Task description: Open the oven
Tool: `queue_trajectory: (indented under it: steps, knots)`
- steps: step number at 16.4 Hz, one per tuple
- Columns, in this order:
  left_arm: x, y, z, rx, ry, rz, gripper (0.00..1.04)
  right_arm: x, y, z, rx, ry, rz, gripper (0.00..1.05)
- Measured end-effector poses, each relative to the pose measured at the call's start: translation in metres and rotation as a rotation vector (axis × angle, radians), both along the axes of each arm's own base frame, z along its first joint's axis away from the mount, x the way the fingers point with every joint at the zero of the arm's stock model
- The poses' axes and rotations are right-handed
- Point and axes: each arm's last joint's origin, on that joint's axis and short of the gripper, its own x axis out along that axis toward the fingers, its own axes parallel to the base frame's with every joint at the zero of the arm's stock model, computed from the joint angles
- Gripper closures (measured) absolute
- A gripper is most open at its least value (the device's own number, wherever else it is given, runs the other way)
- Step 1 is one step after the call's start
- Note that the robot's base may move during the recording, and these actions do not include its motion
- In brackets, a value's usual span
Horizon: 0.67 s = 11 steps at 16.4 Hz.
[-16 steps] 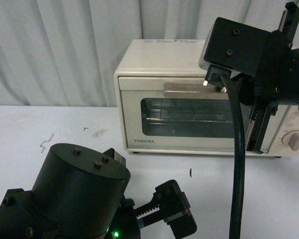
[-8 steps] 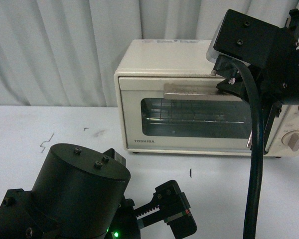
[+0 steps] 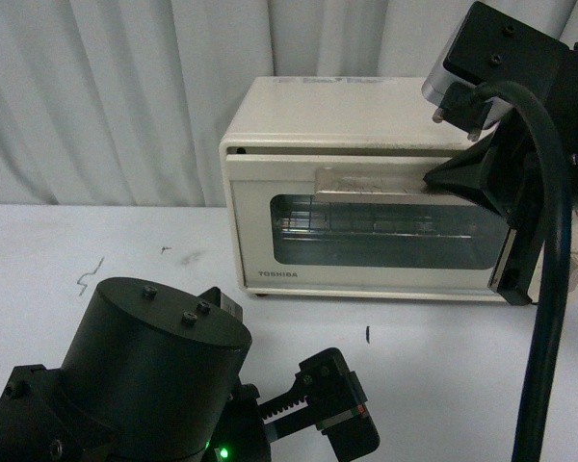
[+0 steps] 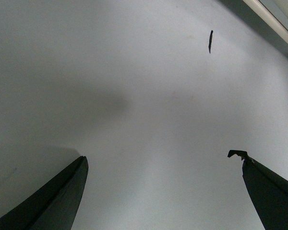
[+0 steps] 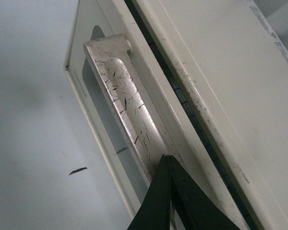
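The right gripper (image 5: 166, 159) has its two dark fingers pressed flat together, with only a thin seam between them. The joined tips rest against the bar handle (image 3: 366, 181) of the oven (image 3: 299, 115), towards the handle's right end. From the wrist camera I cannot tell whether they hook behind the bar or only touch it. The handle's pale surface is scuffed with many small dark scratches. Just above it, a narrow dark slit runs along the top edge of the door (image 3: 250, 241), so the door stands a little ajar from the cream body. Behind the glass window (image 3: 366, 231) the bars of a wire rack show faintly. The name TOSHIBA (image 3: 270, 274) is printed low on the door's left side. A thick black cable (image 3: 549, 289) loops down from the right arm and hides the oven's right end.

The oven sits at the far edge of the white table (image 3: 77, 250), right of the middle, with its back near the pale curtain (image 3: 106, 96).

The left gripper (image 4: 159, 156) hangs low at the near edge with its fingers spread wide, holding nothing, above bare tabletop. A short dark mark (image 3: 367, 334) lies on the table between it and the oven, and a thin squiggle (image 3: 90, 272) lies towards the left edge.
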Motion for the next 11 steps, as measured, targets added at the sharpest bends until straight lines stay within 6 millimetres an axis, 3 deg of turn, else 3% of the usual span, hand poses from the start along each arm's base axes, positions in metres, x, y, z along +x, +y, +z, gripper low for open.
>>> queue_trajectory:
  steps: [8,11]
  knots:
    - [0.0,0.0,0.0,0.0,0.0,0.0,0.07,-0.023,-0.007,0.001,0.134,0.243,0.02,1.03]
    - [0.0,0.0,0.0,0.0,-0.001,0.0,0.07,-0.033,0.001,0.008,0.151,0.277,0.046,1.03]
